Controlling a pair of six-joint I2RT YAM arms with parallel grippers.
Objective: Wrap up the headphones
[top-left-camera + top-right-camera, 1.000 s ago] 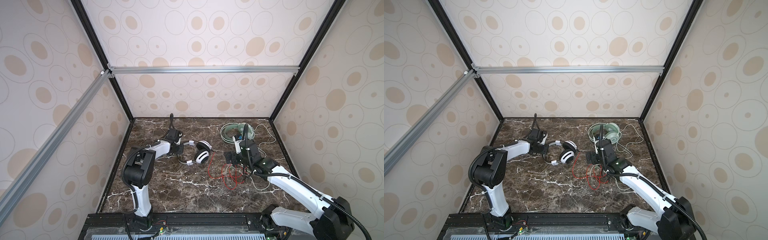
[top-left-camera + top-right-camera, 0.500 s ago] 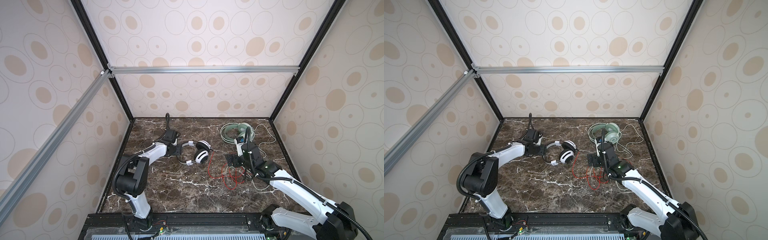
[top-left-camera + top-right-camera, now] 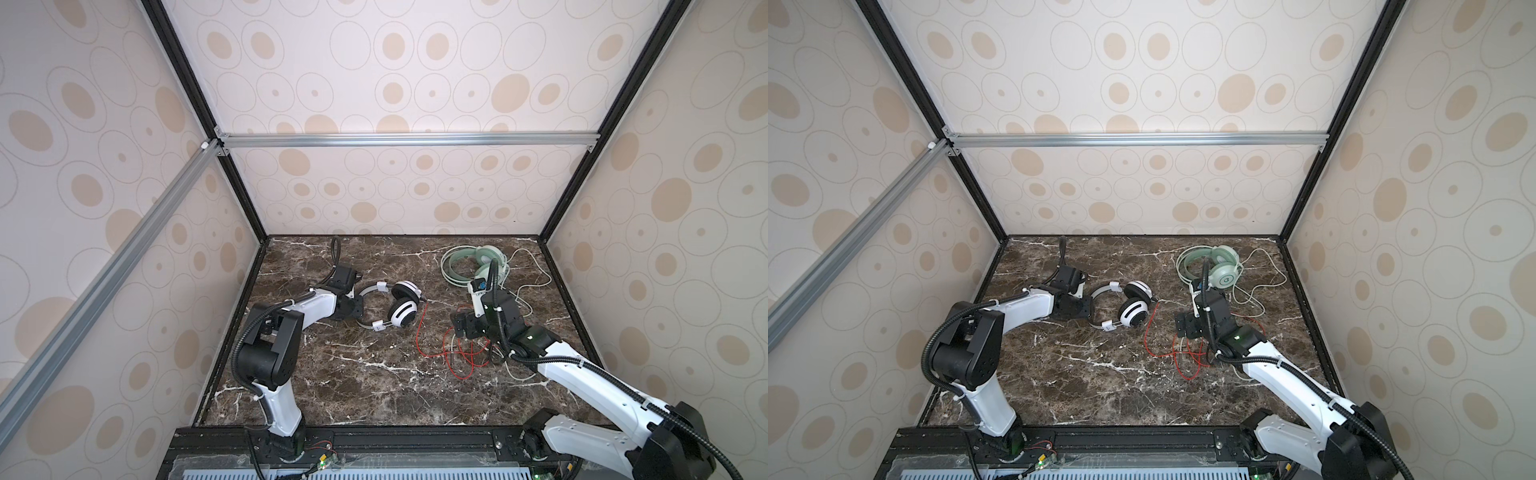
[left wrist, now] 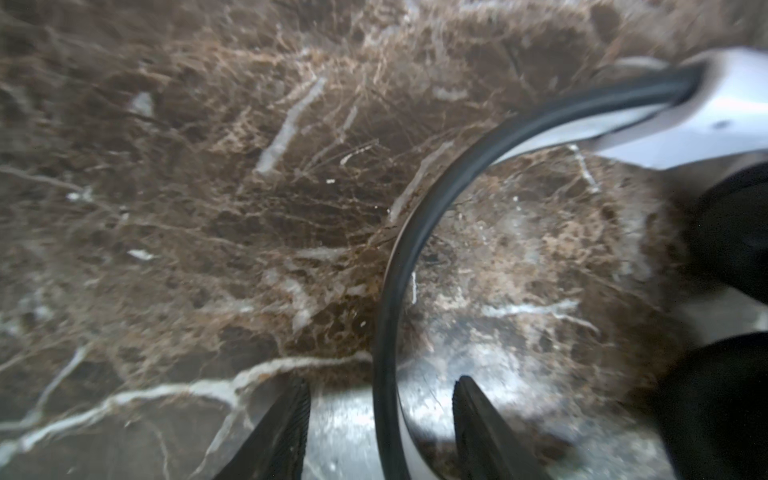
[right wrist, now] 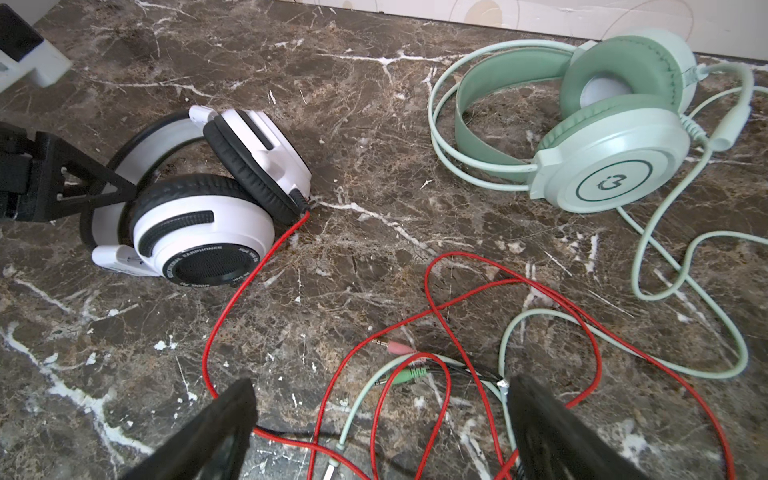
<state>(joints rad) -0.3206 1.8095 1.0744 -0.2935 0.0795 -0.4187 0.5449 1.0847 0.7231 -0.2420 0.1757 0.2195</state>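
Nearest me: my right gripper [image 5: 381,382], jaws wide apart and empty, hovers low over the tangle where the red cord [image 5: 232,299] and the pale cord [image 5: 640,266] cross. Two jack plugs [image 5: 399,347] lie just ahead of its tips.

Further out, to the left: the white headset [image 3: 395,309] lies on the marble table [image 5: 124,332], and the red cord runs from one cup to the tangle. My left gripper [image 4: 382,381] is at its headband [image 4: 419,216], jaws parted, band between them, not pinched.

Far back by the wall: the mint-green headset [image 3: 1214,270], cord loose and sprawling.

Step, my read: the very start of wrapping the white set, nothing wound yet.

Next: the left closes on the band to steady it. The right drops onto the red cord only, careful not to catch the pale cord crossed through it.
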